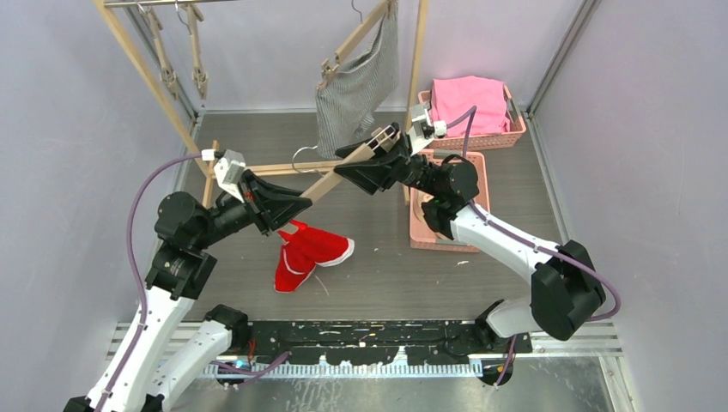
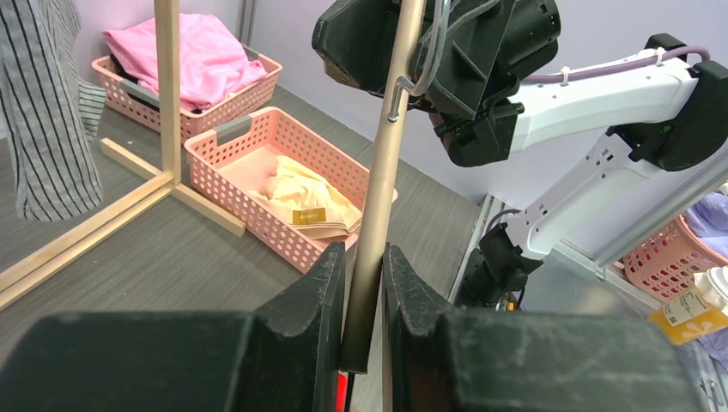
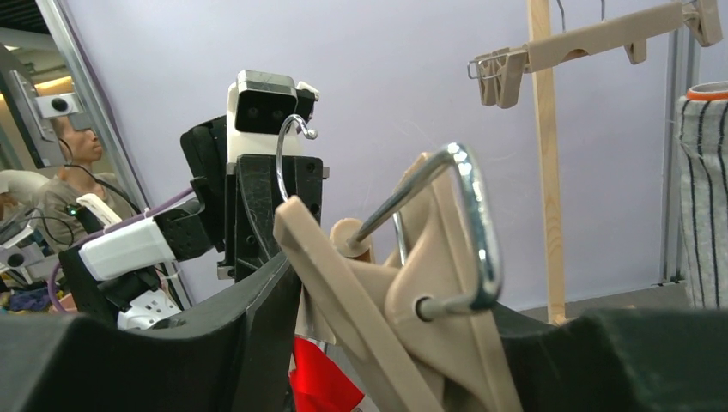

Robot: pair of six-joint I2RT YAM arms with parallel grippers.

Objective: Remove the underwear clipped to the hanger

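A beige clip hanger [image 1: 330,182] is held in the air between both grippers. My left gripper [image 1: 292,206] is shut on its bar [image 2: 386,163] near the lower end. My right gripper [image 1: 365,159] is shut on the clip [image 3: 429,300] at its upper end. The red underwear [image 1: 309,253] with white trim hangs from the hanger's lower clip, below the left gripper. The grey-striped underwear [image 1: 356,81] hangs clipped to another hanger on the rack. The cream underwear [image 2: 300,197] lies in the near pink basket [image 2: 249,219].
The wooden rack [image 1: 137,64] stands at the back with empty clip hangers [image 1: 167,51] on its rail and a post [image 1: 418,51] beside the right arm. A second pink basket [image 1: 506,137] at the back right holds a pink cloth [image 1: 468,103].
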